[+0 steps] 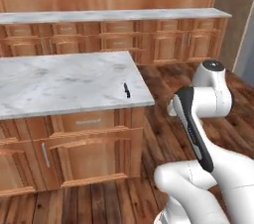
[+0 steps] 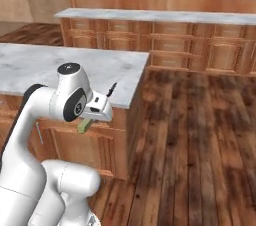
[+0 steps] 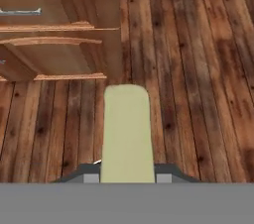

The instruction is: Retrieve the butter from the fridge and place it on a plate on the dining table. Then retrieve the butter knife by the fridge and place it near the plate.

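Wide wood floor [image 2: 200, 135] lies open right of the tabletop [image 1: 59, 82], where the knife [image 1: 126, 90] sits near the front right corner, while the folded arm holds the hand [image 3: 127, 177] high over the floor, nearly closed, pinching the butter [image 3: 127, 134].

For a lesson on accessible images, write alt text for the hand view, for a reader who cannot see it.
A pale-yellow stick of butter, held in the robot's hand, points out over a dark wood plank floor. At upper left stands the corner of a marble-topped wooden cabinet with a grey drawer handle.
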Robot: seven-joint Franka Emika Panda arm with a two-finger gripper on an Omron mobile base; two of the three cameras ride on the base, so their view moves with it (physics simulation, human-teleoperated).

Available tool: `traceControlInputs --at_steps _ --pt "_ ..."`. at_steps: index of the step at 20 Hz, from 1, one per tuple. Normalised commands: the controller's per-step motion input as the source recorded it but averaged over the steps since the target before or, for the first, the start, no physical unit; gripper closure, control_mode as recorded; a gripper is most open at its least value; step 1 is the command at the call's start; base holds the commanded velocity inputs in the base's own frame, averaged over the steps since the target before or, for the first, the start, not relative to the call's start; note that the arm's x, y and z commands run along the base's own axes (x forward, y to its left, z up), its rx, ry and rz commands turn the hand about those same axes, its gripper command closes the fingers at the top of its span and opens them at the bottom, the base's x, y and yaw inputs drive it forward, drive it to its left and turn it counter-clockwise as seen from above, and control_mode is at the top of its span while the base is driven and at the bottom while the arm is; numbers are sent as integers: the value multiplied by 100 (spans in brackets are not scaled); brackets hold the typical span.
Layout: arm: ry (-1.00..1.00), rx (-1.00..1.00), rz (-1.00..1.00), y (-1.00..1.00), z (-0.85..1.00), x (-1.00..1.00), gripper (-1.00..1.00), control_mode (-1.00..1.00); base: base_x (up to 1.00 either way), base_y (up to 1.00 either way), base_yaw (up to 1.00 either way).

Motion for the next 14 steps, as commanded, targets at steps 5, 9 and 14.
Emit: traceControlInputs --at_steps 5,9,14 --pt "0 0 0 0 0 0 100 100 0 92 36" --pt "0 0 0 0 0 0 100 100 18 100 4" --pt "0 0 0 0 0 0 100 100 20 100 3"
